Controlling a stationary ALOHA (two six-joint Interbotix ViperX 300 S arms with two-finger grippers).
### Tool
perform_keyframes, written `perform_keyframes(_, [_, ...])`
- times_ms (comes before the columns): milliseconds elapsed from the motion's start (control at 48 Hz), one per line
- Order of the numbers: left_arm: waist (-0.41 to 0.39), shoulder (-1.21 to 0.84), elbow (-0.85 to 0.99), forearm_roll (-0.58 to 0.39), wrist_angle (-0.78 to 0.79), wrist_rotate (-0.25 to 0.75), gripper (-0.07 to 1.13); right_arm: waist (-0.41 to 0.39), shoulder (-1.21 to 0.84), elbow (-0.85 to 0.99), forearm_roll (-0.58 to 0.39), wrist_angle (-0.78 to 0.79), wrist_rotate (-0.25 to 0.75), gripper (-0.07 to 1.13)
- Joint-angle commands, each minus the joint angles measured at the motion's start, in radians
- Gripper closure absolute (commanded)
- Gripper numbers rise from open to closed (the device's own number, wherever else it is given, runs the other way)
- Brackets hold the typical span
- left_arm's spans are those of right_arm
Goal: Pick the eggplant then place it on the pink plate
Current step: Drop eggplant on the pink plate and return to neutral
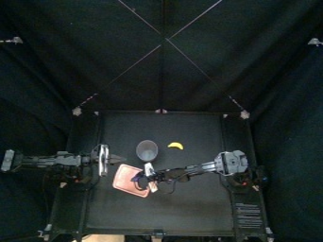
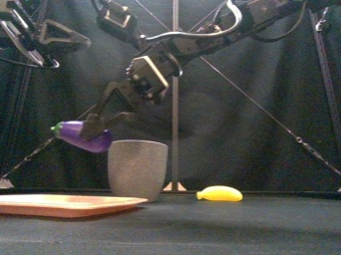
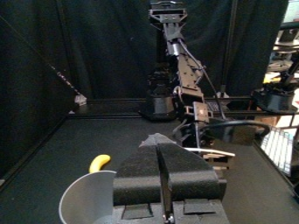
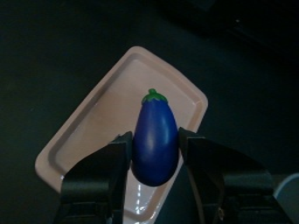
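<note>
Eggplant (image 2: 83,135) is off the table, clamped in the right gripper (image 2: 103,118) and hanging above the pink plate (image 2: 67,204) without touching it. In the right wrist view we see a jaw pressed on each flank and the green cap pointing away from the wrist. It has a smooth, glossy purple skin and a teardrop shape, fat at the bottom and narrowing to the stem.

Left to right:
- The left arm is raised high at the table's left side. The left gripper (image 3: 162,144) has its jaws together with nothing between them.
- The pink plate is a flat, shiny rectangular tray with rounded corners and a shallow raised rim. It lies on the black table (image 2: 253,231) at front left.
- The eggplant hangs over the plate's right part, tilted, just left of the cup's rim in the front view.
- The grey cup (image 2: 139,169) is tall and speckled, tapers slightly and stands upright just behind the plate's right end.
- A yellow toy (image 2: 220,193), small, smooth and curved, lies on the table right of the cup and apart from it.
- The right arm reaches in from the right, past the middle.
</note>
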State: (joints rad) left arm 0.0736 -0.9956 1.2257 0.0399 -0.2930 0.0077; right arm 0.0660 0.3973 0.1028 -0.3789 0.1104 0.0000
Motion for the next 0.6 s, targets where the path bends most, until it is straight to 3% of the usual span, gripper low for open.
perform_keyframes(21, [0.003,0.003,-0.012,0.002,-0.005,0.002,1.09,-0.009,0.011,-0.072,0.020,-0.026,-0.006,0.23])
perform_keyframes(188, [0.002,0.003,-0.014,0.003,0.003,0.002,1.09,-0.012,0.026,-0.072,0.029,-0.029,-0.002,0.02])
perform_keyframes(604, [0.003,0.003,-0.012,0.003,0.005,0.002,1.09,-0.037,-0.218,0.097,0.037,-0.078,0.005,0.02])
